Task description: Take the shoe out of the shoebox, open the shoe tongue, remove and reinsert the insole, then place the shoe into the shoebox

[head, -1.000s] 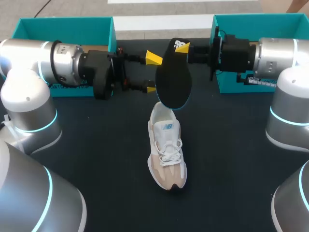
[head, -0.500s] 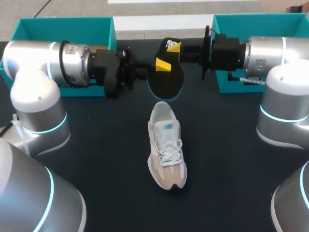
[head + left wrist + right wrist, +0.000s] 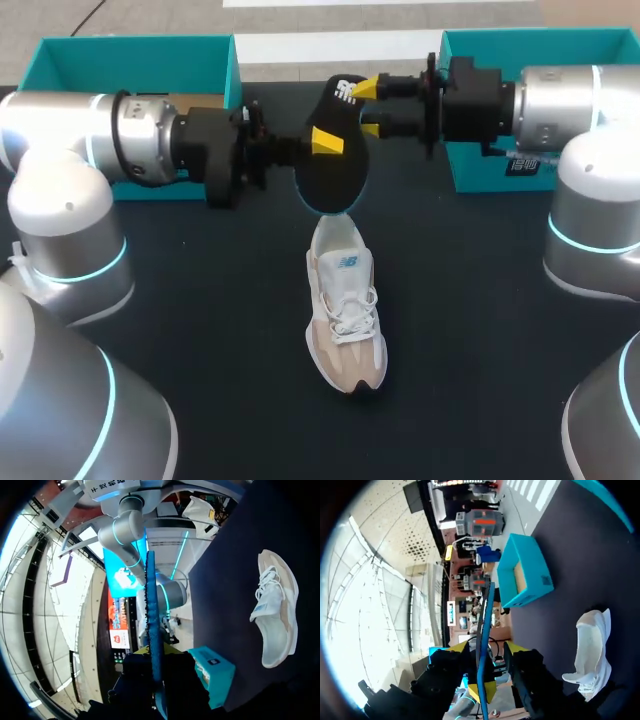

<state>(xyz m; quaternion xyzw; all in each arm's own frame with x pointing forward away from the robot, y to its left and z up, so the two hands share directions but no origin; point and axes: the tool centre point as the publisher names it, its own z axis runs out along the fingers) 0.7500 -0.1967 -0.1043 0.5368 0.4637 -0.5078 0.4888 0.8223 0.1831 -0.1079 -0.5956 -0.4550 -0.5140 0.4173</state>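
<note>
Shoe unboxed, insole out. The black, blue-edged foam insole [image 3: 330, 172] hangs at 12 o'clock of the white-and-beige lace-up sneaker [image 3: 345, 310] on the dark table [image 3: 480, 350]. The left gripper [image 3: 322, 142] clamps it. The right gripper [image 3: 368, 107] straddles it, fingers spread. Remaining: reinsertion, boxing.

Soft, even light falls from overhead on the dark table [image 3: 180, 320], and the shoe [image 3: 345, 320] casts hardly any shadow. The silver arm casings [image 3: 60, 215] show a mild sheen. In both wrist views the background burns out to white glare beside the insole [image 3: 151, 630], which is probably backlit.
</note>
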